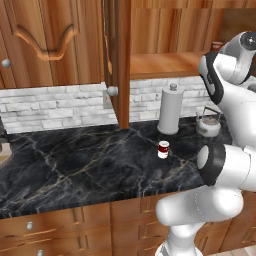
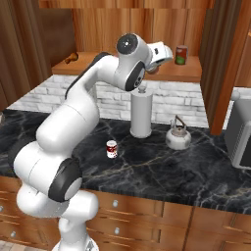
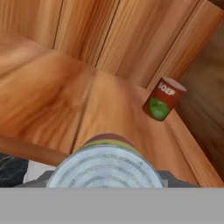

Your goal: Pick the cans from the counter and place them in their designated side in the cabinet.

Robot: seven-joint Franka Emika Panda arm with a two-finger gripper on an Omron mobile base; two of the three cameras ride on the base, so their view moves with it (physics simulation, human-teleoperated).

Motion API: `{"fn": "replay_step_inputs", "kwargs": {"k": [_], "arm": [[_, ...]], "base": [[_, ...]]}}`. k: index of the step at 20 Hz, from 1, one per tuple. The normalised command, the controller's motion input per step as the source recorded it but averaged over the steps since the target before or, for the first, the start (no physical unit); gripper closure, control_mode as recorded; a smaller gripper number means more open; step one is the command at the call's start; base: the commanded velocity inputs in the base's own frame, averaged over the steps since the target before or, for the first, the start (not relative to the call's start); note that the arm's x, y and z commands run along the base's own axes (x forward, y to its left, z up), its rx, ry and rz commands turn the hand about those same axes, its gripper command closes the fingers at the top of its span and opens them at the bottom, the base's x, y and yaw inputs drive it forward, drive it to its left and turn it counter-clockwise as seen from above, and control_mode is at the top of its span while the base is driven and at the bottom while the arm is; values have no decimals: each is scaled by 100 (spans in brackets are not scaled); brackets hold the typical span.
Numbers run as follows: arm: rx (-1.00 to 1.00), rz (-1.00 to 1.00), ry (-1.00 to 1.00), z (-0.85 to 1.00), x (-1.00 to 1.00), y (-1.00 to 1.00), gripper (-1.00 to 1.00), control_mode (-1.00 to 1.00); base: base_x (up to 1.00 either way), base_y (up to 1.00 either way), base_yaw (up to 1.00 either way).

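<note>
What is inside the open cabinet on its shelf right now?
On the cabinet shelf a red can with a green label stands upright near the right wall. The gripper holds another can over the shelf. The arm covers part of the shelf's middle.

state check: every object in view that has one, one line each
gripper: up at the cabinet shelf, shut on the striped can
striped can: held, over the shelf
red-and-white can: upright on the counter, untouched
red can with green label: upright on the cabinet shelf, right side
cabinet door: open
paper towel roll: upright on the counter
kettle: upright, handle up
</note>
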Motion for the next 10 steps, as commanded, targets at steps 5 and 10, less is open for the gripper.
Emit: {"fn": "replay_step_inputs", "kwargs": {"k": [5, 10], "arm": [[2, 0, 7, 0, 37, -17, 100, -100], [4, 0, 10, -1, 39, -12, 100, -100]], "base": [[0, 0, 0], [0, 0, 0]]}}
